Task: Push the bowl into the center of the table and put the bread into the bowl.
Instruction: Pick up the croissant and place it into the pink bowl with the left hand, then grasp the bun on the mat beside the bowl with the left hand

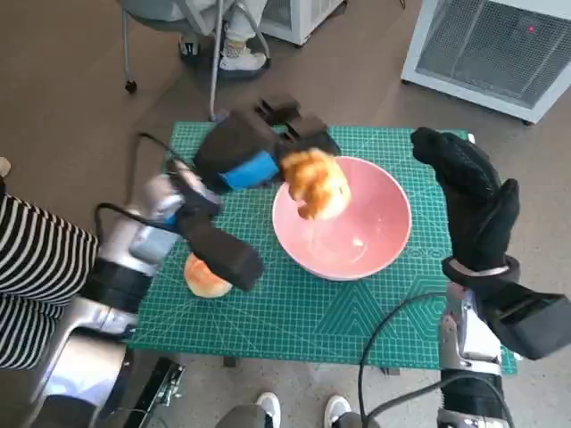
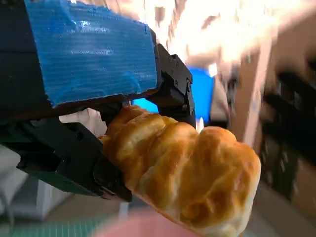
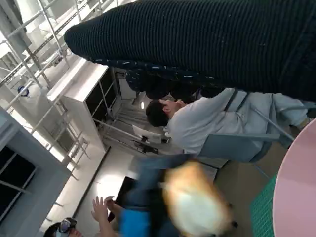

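- Head view: pink bowl (image 1: 342, 223) stood near the middle of the green mat (image 1: 294, 312) on the table. Left hand (image 1: 254, 152) held the bread (image 1: 314, 185) above the bowl's far-left rim, not yet inside. Second bun (image 1: 206, 276) lay on the mat beside the left forearm, apart from the bowl. Right hand (image 1: 470, 203) hovered just right of the bowl, fingers extended and apart, holding nothing. A person in a striped sleeve (image 1: 36, 276) sat at the left edge; feet showed at the near edge.
- Left wrist view: left hand's black fingers (image 2: 74, 158) closed round one end of the bread (image 2: 182, 173); the other end stuck out free. Crust looked glossy, flaky, twisted. Judged light, soft, easily crushed, likely to shed flakes; best taken across the thick middle with a gentle squeeze. The end grip shown could let it tip.
- Right wrist view: glove (image 3: 207, 44) filled the upper part, fingers hardly visible. Bread (image 3: 195, 202) appeared blurred, with the bowl's pink rim (image 3: 296, 187) at one edge. A seated person (image 3: 197, 123) was in the background.
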